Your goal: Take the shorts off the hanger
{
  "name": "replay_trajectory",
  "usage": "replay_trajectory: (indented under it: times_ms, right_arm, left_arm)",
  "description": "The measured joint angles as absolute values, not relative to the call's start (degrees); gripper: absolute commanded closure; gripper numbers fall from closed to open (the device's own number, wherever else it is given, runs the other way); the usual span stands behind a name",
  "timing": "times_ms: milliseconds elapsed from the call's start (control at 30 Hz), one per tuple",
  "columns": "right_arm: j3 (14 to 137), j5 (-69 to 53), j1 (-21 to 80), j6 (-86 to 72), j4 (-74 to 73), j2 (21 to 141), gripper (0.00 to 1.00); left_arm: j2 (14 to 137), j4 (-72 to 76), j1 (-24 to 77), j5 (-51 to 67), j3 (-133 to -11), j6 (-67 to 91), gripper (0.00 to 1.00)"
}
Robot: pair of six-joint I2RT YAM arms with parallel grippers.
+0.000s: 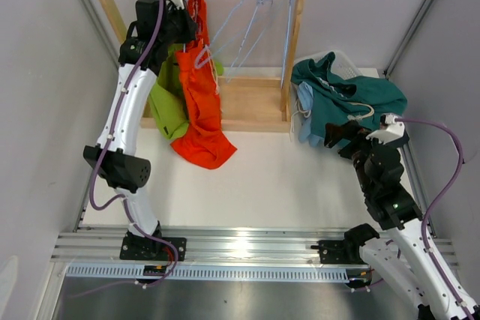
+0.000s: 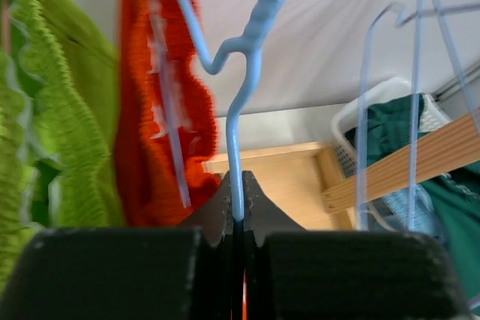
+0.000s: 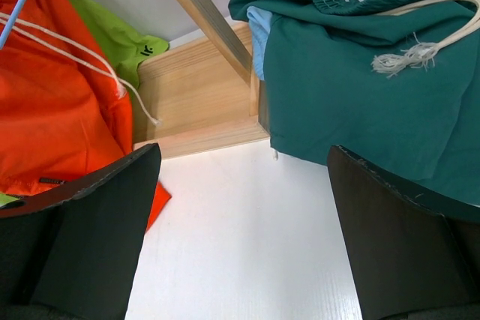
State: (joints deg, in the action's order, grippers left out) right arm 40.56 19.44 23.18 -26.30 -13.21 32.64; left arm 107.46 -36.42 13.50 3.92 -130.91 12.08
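Your left hand (image 2: pixel 238 207) is clenched on the light blue wire of a hanger (image 2: pixel 234 133), the jaws pinching the thin rod just below its twisted neck, high up by the top rail of the wooden rack (image 1: pixel 251 103). The orange shorts (image 1: pixel 201 110) hang just beside that grip, on its left in the wrist view, with another stretch of blue wire lying across the fabric; their lower end drapes down onto the white bench (image 1: pixel 277 185). The lime shorts (image 1: pixel 166 106) hang to the left of the orange pair, partly hidden behind your left arm, and touch them. Further right on the rail, several bare hangers (image 1: pixel 255 13) dangle, tilted. The teal shorts (image 1: pixel 352 91) lie heaped over a white basket (image 1: pixel 341 59) to the right of the rack, a pale cord (image 3: pixel 442 24) trailing across them, and the light blue shorts (image 1: pixel 306 110) peek out from under their left edge. Your right hand (image 3: pixel 244 185) is released, jaws spread wide with nothing between them, well above the bench near the front edge of the teal pair and apart from it.
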Motion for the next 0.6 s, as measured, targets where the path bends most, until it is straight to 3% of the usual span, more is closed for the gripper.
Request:
replay_trajectory:
  times_ms: [300,600]
  right_arm:
    - [41.3,11.3,27.2,-24.9,-11.0,34.2,0.01]
    - [65.2,18.1,54.2,-15.0,-6.1,62.3,0.01]
  left_arm:
    - [102.6,-36.2,13.6,0.3,-126.3,10.9,1.00]
    - [103.5,-42.1,13.6,-0.3,-132.9,11.6,1.00]
